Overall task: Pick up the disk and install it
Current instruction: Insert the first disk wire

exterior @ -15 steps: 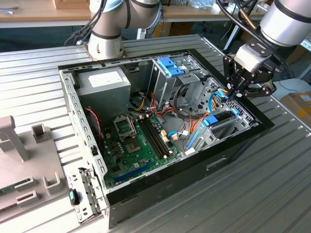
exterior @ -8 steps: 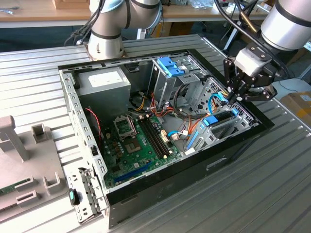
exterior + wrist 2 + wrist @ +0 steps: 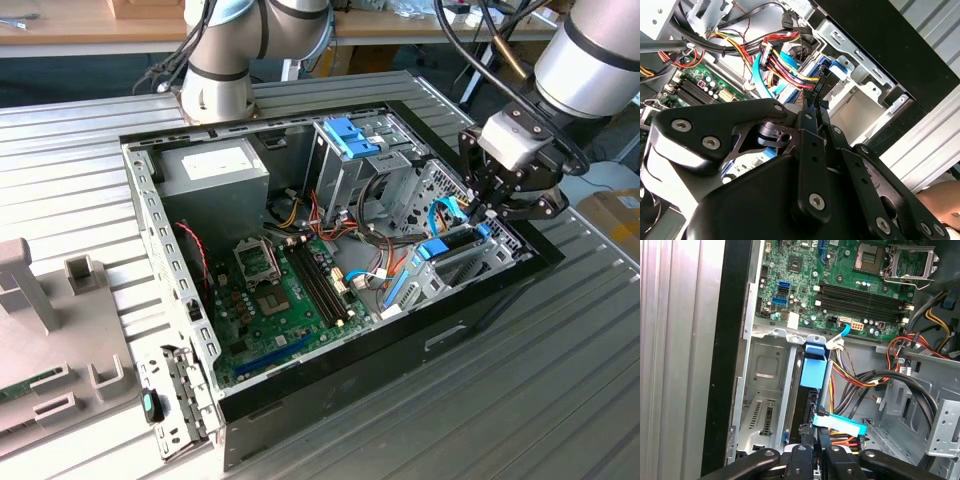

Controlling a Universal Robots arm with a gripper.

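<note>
At the lower drive bay (image 3: 762, 385) of the open computer case (image 3: 330, 375), on the exterior view's right, the end effector (image 3: 815, 100) has its fingers drawn together, tips at the near end of the disk (image 3: 815, 372). Whether they nip a lip of its carrier I cannot tell. The disk stands on edge in the bay, its light-blue frame along the exposed edge and its dark body beneath, apparently most of the way in.

Seating it well likely means pressing straight along the bay's rails with modest force, keeping the disk square so the frame does not bind. The cable bundle (image 3: 785, 65) of red, yellow and black wires hangs just beside the fingertips, and a light-blue flat cable (image 3: 840, 424) crosses next to them. Either could snag or get trapped.

Count:
- one end effector
- one disk
- one case
- one motherboard (image 3: 280, 300) with four memory slots (image 3: 865, 297) and one processor socket (image 3: 912, 260)
- one blue-tabbed bracket (image 3: 350, 135) atop the tall cage
- one ribbed counter (image 3: 90, 160) under it all
</note>
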